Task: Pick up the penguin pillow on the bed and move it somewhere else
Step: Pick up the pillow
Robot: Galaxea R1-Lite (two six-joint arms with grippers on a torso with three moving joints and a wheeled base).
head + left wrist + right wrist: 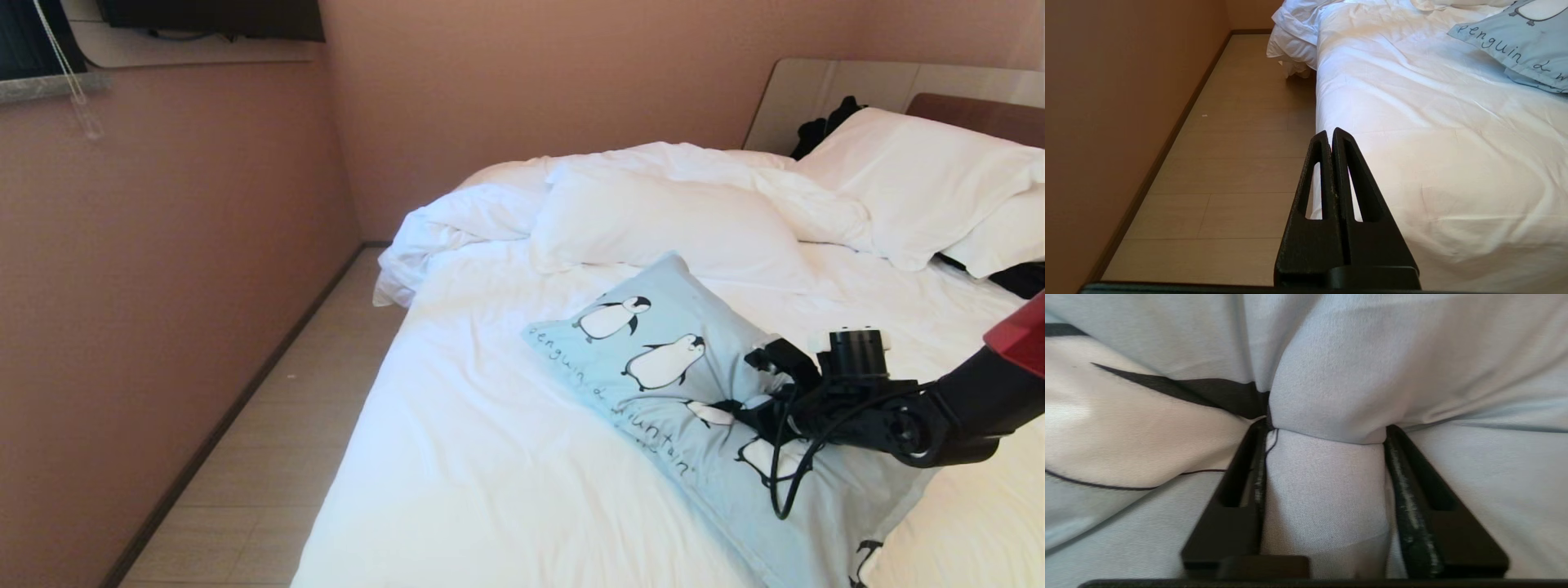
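Head view: the right end effector (739,406) presses into the penguin pillow (653,359) at the bed's (490,457) centre, its fingers (1249,473) clamped on a bunched fold of the cover, probably to secure a lifting hold. White pillows (678,220) crowd the twelve and two o'clock sides; the left end effector (1331,141), fingers together, idles beside the bed at nine o'clock.

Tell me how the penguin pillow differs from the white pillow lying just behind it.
The penguin pillow is light blue with printed penguins and dark lettering; the white pillow is plain. The penguin pillow lies nearer the camera, the white pillow towards the far side of the bed. The right gripper pinches a fold of the penguin pillow; nothing touches the white pillow. Both are soft, rectangular, and rest on the bed.
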